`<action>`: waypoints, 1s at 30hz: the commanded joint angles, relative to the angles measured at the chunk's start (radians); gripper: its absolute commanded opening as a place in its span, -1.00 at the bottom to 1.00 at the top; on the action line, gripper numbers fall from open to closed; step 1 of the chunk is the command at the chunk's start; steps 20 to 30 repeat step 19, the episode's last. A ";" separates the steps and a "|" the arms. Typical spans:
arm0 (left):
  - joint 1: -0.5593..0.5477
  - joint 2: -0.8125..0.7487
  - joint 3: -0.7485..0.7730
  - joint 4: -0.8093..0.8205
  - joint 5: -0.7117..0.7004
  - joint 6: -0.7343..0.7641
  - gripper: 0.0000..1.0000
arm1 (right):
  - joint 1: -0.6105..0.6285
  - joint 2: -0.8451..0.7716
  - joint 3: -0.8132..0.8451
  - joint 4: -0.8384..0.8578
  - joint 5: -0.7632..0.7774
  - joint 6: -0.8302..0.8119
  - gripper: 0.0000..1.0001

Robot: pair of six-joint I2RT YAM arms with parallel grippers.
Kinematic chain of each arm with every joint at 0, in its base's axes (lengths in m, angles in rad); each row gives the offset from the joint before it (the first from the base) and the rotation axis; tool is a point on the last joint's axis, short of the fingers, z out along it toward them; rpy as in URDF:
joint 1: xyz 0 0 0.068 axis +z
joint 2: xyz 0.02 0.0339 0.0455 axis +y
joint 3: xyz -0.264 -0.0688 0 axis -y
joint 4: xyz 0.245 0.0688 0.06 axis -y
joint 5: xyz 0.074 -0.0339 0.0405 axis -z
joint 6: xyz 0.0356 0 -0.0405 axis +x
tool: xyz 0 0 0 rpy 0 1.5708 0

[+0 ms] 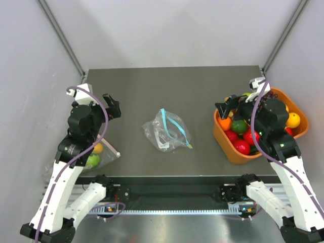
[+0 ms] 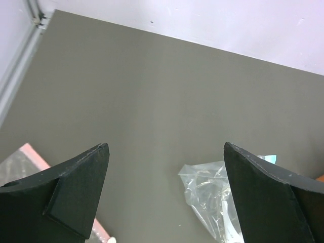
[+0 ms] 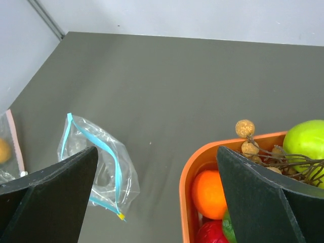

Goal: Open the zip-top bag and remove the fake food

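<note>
The zip-top bag (image 1: pixel 167 131) lies crumpled in the middle of the table, its teal strip gaping; nothing shows inside it. It also shows in the left wrist view (image 2: pixel 212 195) and the right wrist view (image 3: pixel 109 169). The fake food sits in an orange bin (image 1: pixel 221 137): red fruit (image 1: pixel 242 147), green ones (image 1: pixel 239 126), a yellow one (image 1: pixel 292 120). My left gripper (image 1: pixel 112 109) hovers open, left of the bag, with bare table between its fingers (image 2: pixel 166 147). My right gripper (image 1: pixel 230 105) is open over the bin's left rim (image 3: pixel 157 150), holding nothing.
A second clear bag with a pinkish strip (image 1: pixel 101 154) lies at the front left under my left arm, with a yellow and a green fruit inside. In the right wrist view an orange fruit (image 3: pixel 210 195), a red one, green ones and a twig with brown balls fill the bin (image 3: pixel 188 174).
</note>
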 commanded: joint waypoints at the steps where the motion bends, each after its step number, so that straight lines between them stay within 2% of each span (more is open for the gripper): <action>1: 0.005 -0.015 0.059 -0.074 -0.046 0.045 0.98 | 0.037 -0.009 0.037 0.071 0.086 -0.006 0.99; 15: 0.005 -0.052 0.090 -0.096 -0.093 0.062 0.98 | 0.040 -0.015 0.075 0.039 0.093 -0.015 0.99; 30: 0.005 -0.047 0.100 -0.099 -0.078 0.075 0.98 | 0.040 -0.015 0.077 0.039 0.090 -0.015 0.99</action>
